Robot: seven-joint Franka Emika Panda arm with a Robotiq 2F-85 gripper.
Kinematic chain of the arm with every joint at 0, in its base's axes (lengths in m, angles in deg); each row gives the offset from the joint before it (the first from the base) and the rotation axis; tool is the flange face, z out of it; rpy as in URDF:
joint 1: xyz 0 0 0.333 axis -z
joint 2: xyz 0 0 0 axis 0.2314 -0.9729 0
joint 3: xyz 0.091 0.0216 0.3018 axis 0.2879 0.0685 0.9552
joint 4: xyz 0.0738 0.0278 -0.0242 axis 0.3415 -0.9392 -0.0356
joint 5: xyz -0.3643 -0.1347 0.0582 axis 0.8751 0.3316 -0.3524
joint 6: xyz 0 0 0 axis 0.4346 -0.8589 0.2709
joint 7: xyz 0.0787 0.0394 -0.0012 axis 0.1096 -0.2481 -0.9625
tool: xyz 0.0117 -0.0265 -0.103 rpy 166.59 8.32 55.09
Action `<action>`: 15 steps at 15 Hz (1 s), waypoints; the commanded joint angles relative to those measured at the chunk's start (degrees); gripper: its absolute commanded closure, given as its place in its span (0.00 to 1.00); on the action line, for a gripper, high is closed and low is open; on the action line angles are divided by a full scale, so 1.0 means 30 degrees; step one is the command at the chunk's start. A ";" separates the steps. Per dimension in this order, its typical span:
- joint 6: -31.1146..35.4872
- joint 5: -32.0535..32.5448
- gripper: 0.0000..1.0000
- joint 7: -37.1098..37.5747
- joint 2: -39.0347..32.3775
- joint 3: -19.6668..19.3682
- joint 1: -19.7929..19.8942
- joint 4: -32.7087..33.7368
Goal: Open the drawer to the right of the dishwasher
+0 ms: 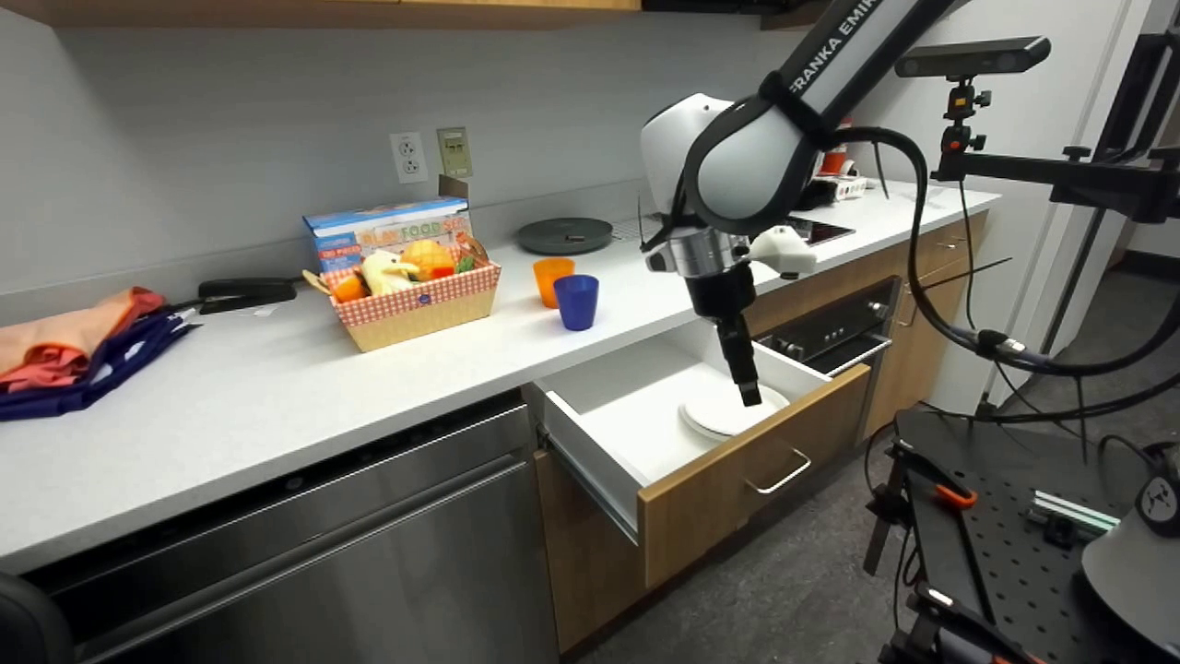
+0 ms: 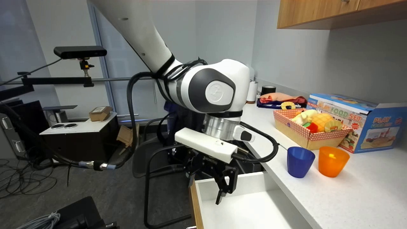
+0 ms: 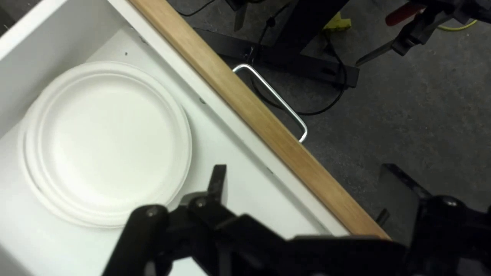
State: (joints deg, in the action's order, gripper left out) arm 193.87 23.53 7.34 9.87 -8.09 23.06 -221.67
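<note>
Wood-front drawer (image 1: 719,498) open w/ plates (image 3: 105,142) inside; gripper (image 3: 305,172) abv, jaws apart.

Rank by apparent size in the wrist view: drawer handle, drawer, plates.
Largest to smallest:
1. White drawer, cut off by the frame edges, so even more of it lies out of view.
2. Stacked plates, covering just part of the drawer floor.
3. Silver handle, a thin bar, clearly smallest.

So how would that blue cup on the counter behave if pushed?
The blue cup could tip fairly easily, since it narrows toward its base. It looks thin-walled, so it's likely light for its size. Being round, it may well roll once over.
</note>
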 commanded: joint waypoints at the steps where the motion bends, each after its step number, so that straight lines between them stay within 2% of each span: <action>1: 0.0243 0.0434 0.00 0.0701 0.1982 -0.0894 -0.0176 -0.0744; 4: 0.1512 -0.0223 0.00 0.0555 0.2384 -0.1353 -0.0106 -0.0795; 8: 0.3748 0.0186 0.00 0.1267 0.2487 -0.1842 -0.0062 -0.1103; 15: 0.7155 -0.0714 0.00 0.1014 0.2900 -0.2048 -0.0087 -0.2380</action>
State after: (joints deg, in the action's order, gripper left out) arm 211.82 23.17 10.89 15.64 -13.74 23.11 -225.63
